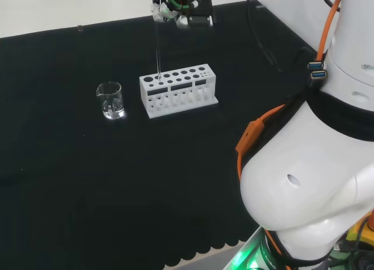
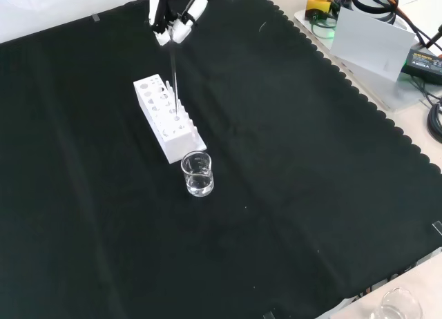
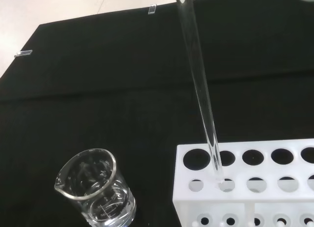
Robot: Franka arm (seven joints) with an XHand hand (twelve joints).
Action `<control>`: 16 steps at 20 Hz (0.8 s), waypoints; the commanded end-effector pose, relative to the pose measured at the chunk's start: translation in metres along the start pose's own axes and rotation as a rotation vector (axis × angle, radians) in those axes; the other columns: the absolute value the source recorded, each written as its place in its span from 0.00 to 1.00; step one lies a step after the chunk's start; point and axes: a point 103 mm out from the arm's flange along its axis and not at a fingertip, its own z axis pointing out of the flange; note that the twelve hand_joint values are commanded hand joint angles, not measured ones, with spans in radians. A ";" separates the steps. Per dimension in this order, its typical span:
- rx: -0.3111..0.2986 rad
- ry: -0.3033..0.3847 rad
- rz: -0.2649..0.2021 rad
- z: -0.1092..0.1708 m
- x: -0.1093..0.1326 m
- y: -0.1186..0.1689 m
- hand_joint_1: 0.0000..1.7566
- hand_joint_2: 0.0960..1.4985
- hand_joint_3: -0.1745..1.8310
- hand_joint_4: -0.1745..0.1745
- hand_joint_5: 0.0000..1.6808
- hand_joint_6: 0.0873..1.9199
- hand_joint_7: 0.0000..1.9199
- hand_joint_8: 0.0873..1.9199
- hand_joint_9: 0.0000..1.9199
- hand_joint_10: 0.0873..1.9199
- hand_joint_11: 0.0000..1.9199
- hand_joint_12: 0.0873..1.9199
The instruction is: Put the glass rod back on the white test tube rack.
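Glass rod [image 1: 158, 51], pinched upright by the hand [image 1: 175, 13], its tip just at the top of the white rack [image 1: 178, 89] on black cloth [image 1: 87, 176] beside 1 beaker [image 1: 110, 100].

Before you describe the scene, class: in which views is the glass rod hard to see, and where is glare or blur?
Head view: the rod is a faint pale line against the black cloth, under the hand. Front view: it nearly merges with the white rack. Wrist view: the rod is clear and sharp, with bright highlights on the beaker rim, and a blurred white part at the picture's edge.
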 end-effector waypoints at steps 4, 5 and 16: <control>0.007 -0.001 0.003 0.007 -0.005 -0.002 0.73 0.71 0.00 0.26 0.67 0.35 0.69 0.29 0.86 0.30 0.87 0.35; 0.008 0.000 0.004 0.010 -0.005 -0.001 0.73 0.71 0.00 0.26 0.67 0.35 0.69 0.29 0.86 0.30 0.87 0.35; 0.019 0.004 -0.005 0.017 0.001 0.008 0.73 0.71 0.00 0.26 0.67 0.35 0.69 0.29 0.86 0.30 0.87 0.35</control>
